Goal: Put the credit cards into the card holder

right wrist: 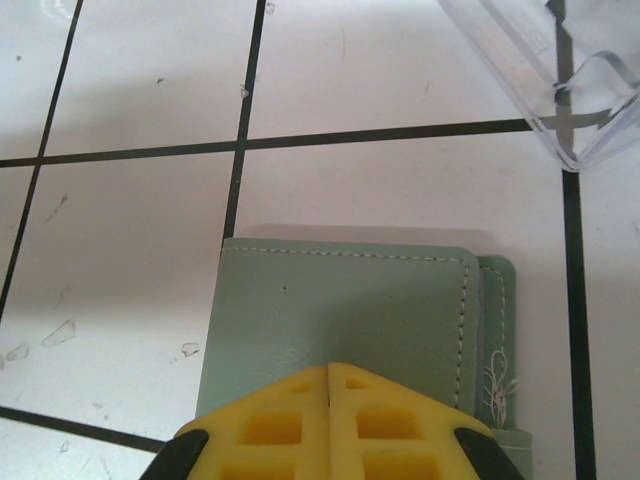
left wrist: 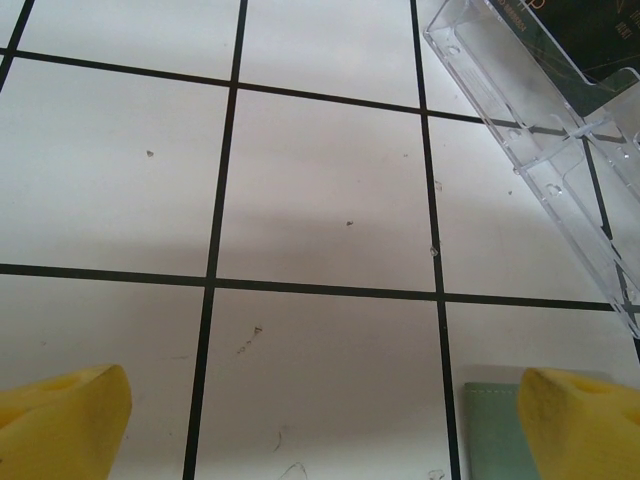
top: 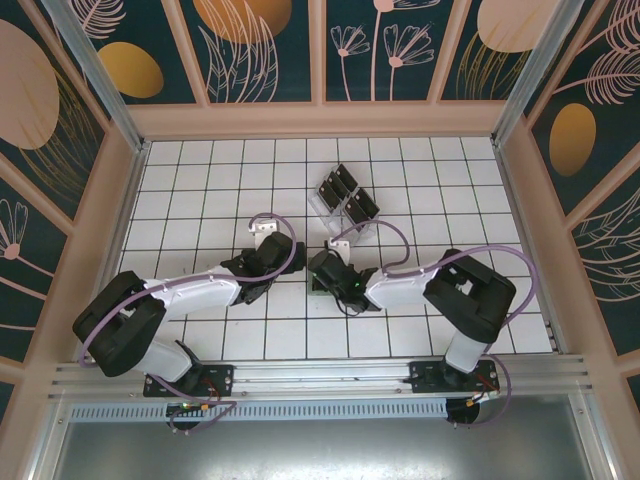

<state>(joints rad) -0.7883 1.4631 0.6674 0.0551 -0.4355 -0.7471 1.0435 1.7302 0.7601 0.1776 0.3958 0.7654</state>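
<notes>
Card holder (right wrist: pixel 340 310) lies flat on the tiles (right wrist: pixel 150 200), directly under your right gripper (right wrist: pixel 330 372); its fingers are pressed together with nothing between them. Holder's short side runs across the right wrist view, tab end to the right. Your left gripper (left wrist: pixel 322 425) is spread wide and empty, just beside the holder. Credit cards (top: pixel 345 195) sit in the clear rack (left wrist: pixel 540 150).
</notes>
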